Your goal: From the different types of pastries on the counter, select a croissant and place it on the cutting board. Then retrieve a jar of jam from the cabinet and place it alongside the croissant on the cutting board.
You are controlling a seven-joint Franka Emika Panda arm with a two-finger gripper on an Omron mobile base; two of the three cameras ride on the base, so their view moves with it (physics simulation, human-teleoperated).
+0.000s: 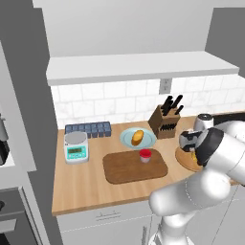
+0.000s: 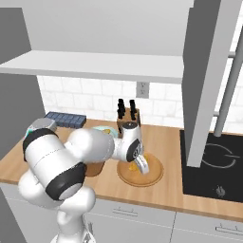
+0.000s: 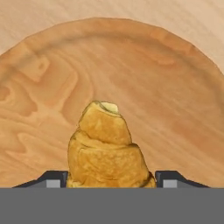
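Hand (image 3: 112, 179) clenched on croissant (image 3: 106, 148) over round wooden plate (image 3: 175, 87), knife block (image 2: 128, 119) just behind.

The arm (image 2: 71, 161) is built of fat, rounded white segments with a glossy shell finish. Black bands are set at the joints, between one white segment and the next, and they are seen as dark rings in both base views. A thick white column is formed at the bottom of the arm. The hand (image 2: 140, 163) is carried on a white wrist block with dark trim. Two small dark finger tips (image 3: 173, 177), each with a pale grey square, are seen in the hand view.
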